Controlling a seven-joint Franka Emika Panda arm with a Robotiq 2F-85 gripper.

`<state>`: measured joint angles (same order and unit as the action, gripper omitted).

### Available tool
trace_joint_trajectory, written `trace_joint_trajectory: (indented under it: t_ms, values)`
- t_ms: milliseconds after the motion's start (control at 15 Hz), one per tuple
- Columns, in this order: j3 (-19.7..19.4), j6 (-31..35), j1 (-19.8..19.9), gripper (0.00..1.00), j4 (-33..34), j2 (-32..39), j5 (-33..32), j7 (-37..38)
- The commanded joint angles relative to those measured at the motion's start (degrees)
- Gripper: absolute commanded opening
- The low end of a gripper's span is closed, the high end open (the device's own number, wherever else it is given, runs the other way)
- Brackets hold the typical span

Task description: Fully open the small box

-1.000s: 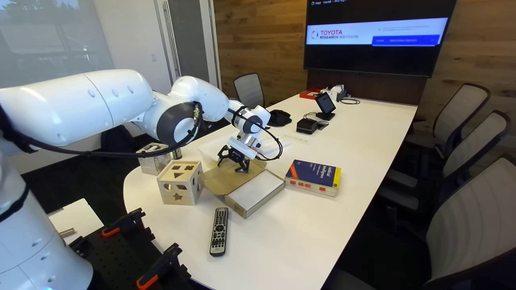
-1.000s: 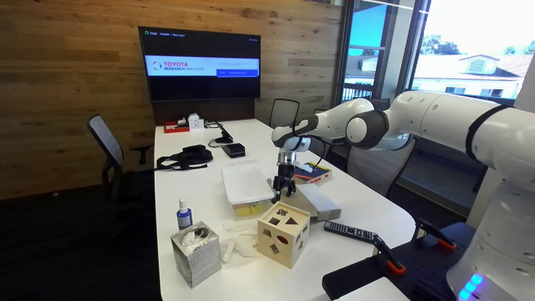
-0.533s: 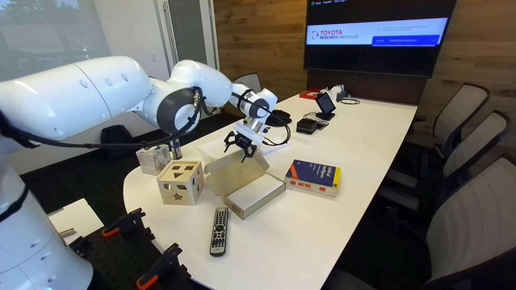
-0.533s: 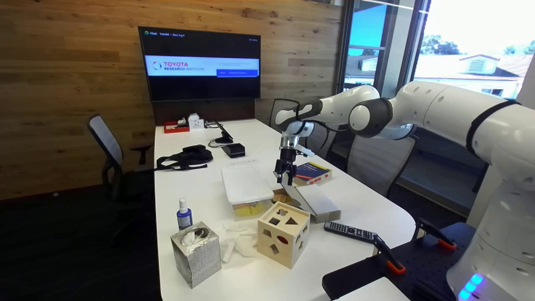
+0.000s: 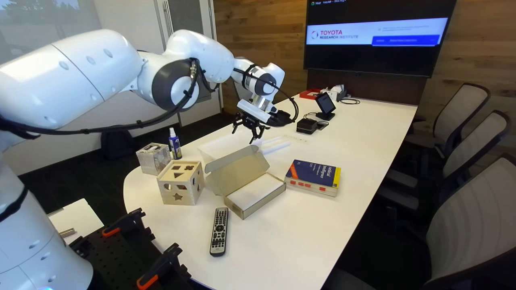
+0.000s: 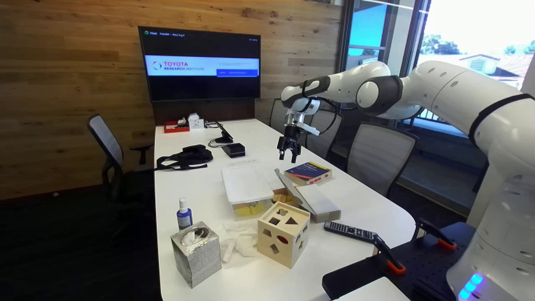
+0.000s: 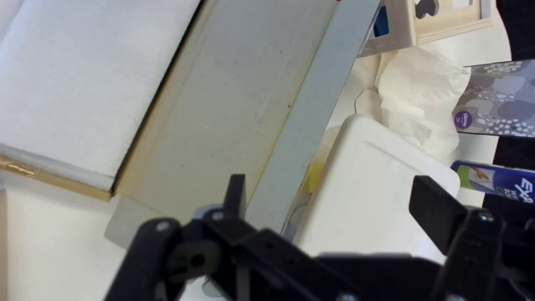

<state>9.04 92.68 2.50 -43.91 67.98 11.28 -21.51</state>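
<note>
The small box [image 5: 264, 206] lies on the table with its pale inside facing up; it also shows in an exterior view [image 6: 318, 201]. Its tan lid [image 5: 240, 172] is hinged back and stands tilted up on the side toward the wooden cube and the plastic tray. In the wrist view the box [image 7: 79, 79] is at upper left, with the lid [image 7: 234, 96] beside it. My gripper [image 5: 243, 137] is open and empty above the lid, apart from it; it also shows in an exterior view [image 6: 288, 159]. In the wrist view the gripper's fingers [image 7: 328, 184] are wide apart.
A wooden cube [image 5: 179, 183] stands by the lid. A clear plastic tray with a white cover [image 6: 246, 184] lies behind the lid. A thick book [image 5: 312, 177] and a remote [image 5: 219, 231] lie near the box. A tissue box [image 6: 196, 255] and a spray bottle [image 6: 184, 218] stand further off.
My gripper has risen from the lid and moved away from it. The lid, lower a second ago under the gripper, has sprung up to a steeper tilt. The box body has hardly moved.
</note>
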Motion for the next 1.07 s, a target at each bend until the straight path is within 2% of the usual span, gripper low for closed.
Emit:
trace_joint_trajectory:
  t_ms: [0, 333, 667, 1000]
  values:
    - [-1.14, 2.87, 2.22, 1.00, -12.86, -10.69, 0.88, 4.80]
    - [-1.26, 1.52, 6.31, 1.00, -23.25, -20.75, 1.61, 7.89]
    - [-1.96, -0.82, 9.49, 1.00, -34.91, -30.67, 4.92, 4.69]
    - [-3.88, 1.01, 10.25, 1.00, -47.87, -40.24, 7.88, 2.68]
